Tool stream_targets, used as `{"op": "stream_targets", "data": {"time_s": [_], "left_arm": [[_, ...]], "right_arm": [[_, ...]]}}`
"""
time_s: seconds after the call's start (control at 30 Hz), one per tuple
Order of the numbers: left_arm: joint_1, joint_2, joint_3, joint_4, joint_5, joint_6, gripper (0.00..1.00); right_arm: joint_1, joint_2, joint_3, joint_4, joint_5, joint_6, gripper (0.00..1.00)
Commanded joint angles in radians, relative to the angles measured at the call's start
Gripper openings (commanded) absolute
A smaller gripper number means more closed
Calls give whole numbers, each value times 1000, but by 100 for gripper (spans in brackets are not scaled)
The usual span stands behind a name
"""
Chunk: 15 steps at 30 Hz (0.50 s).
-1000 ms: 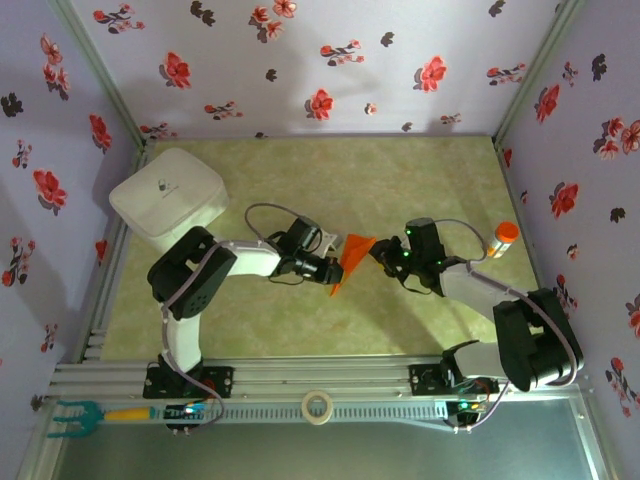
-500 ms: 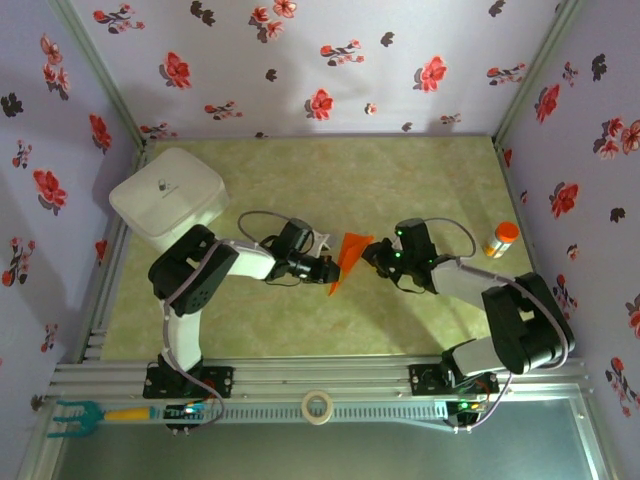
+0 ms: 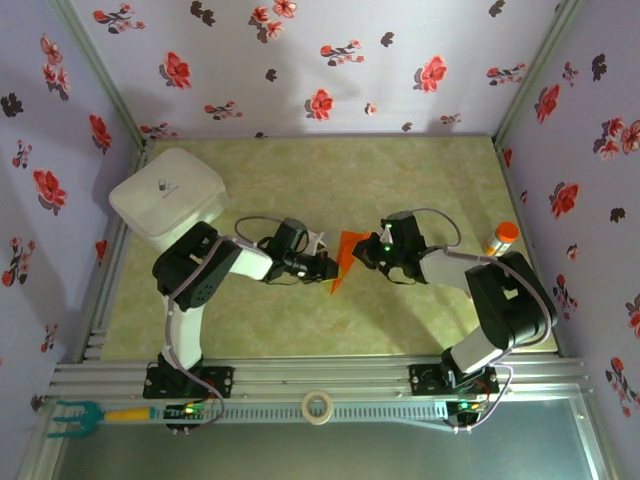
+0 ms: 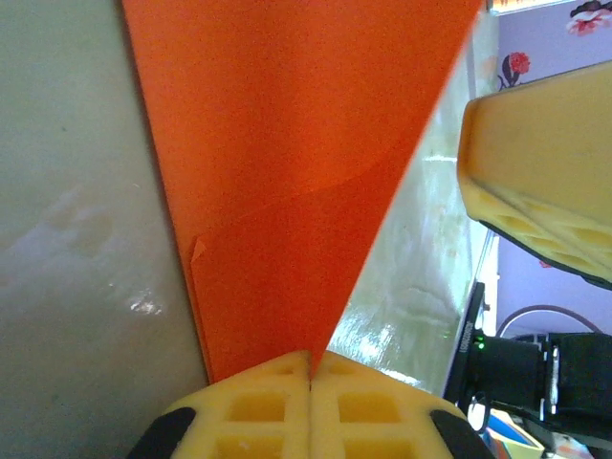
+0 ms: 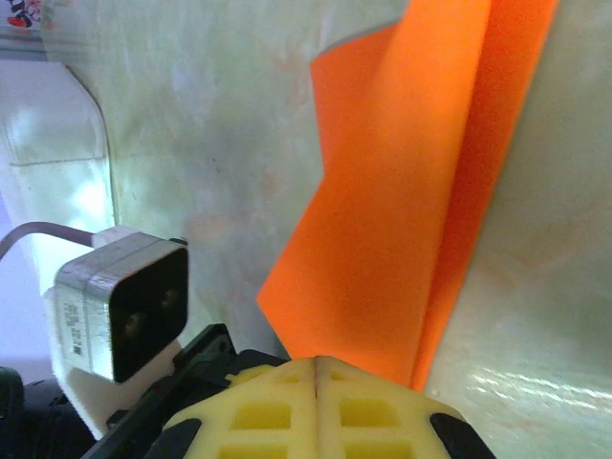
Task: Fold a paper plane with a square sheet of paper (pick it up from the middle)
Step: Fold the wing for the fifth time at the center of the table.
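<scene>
- Grip on both sides: your right gripper (image 3: 363, 254) has just brought its pads (image 5: 263, 416) together on the square sheet of paper (image 3: 345, 257). A second ago they were partly apart.
- In the right wrist view the sheet's (image 5: 402, 210) lower edge runs straight into the seam of that gripper (image 5: 316, 368), so it reads as clamped on the paper, not merely beside it.
- Your left gripper (image 3: 326, 266) has stayed pressed shut throughout. Its wrist view shows the orange point of the sheet (image 4: 287, 143) pinched where the two pads (image 4: 258, 406) meet.
- The right arm has reached leftward over the last second, and the sheet has shifted slightly left with it. It now sits mid-table (image 3: 300, 170) between the two grippers.
- You cannot tell from these views whether its lower tip touches the surface.
- The sheet is a creased wedge with one flap layered over another, not yet a narrow dart, so the folding is only partly done.
- With both sides held, you look set for the next crease. Pull the arms apart carefully, because thin paper under two clamps could tear.
- The orange-capped bottle (image 3: 500, 238) stands well apart at the right edge.
</scene>
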Motion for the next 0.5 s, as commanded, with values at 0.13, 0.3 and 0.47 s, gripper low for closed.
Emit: {"op": "stream_targets", "data": {"time_s": [0.13,0.3,0.47], "left_arm": [[23,34,-33,102,17,-97,1],[37,43,-53,163,18,-164,1],[43,55,-61,191,21,-201,0]], "right_arm": [[7,80,50,65,-42,-33,4],[5,113,57,99,-46,-29,4],[5,139,70,96,-54,-41,4]]}}
